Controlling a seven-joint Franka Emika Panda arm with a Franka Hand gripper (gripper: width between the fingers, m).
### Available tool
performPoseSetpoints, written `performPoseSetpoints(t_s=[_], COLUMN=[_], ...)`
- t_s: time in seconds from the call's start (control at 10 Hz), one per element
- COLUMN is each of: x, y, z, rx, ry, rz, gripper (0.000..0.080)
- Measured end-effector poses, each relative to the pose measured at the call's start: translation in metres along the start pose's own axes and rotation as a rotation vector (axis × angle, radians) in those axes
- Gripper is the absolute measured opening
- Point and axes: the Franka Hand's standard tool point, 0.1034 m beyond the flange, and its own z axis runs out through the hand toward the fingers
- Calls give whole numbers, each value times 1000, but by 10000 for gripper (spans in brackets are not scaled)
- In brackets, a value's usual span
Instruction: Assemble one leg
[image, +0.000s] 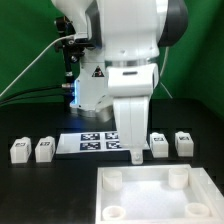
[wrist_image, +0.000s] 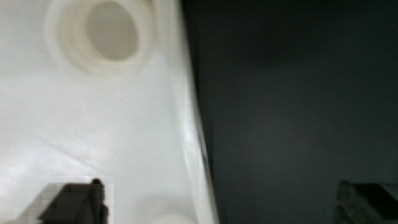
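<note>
Hanging over the black counter, your gripper holds its fingers apart.
The nearest leg sits just beside it, toward the exterior view's right; you cannot tell its long axis. A green wall stands behind.

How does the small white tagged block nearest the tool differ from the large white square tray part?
The small white plastic block-shaped leg is far smaller than the large white square tray-like part. The leg bears black-and-white tags; the tray-like part is plain. The tray-like part has round corner sockets; the leg shows none. Both are white and lie on the dark table.
</note>
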Motion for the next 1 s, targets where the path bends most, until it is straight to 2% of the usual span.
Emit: performPoseSetpoints(t_s=[0.1,0.2,0.3,0.4,0.5,0.6,0.8,0.9,1.0], x=[12,31,56,69,72,77,77,79,87], y=[-9,-15,-15,-29,-47,-44,-43,-46,-59], z=[-8,-14,-31,-23,-10,-12,-13,-11,-2], rx=[0,6,-9,-32,2,-6,11,26,57], ry=[1,2,16,54,38,56,66,67,50], rz=[216,404,541,667,793,866,1087,1211,1394], gripper=[649,649,649,649,649,649,649,649,649])
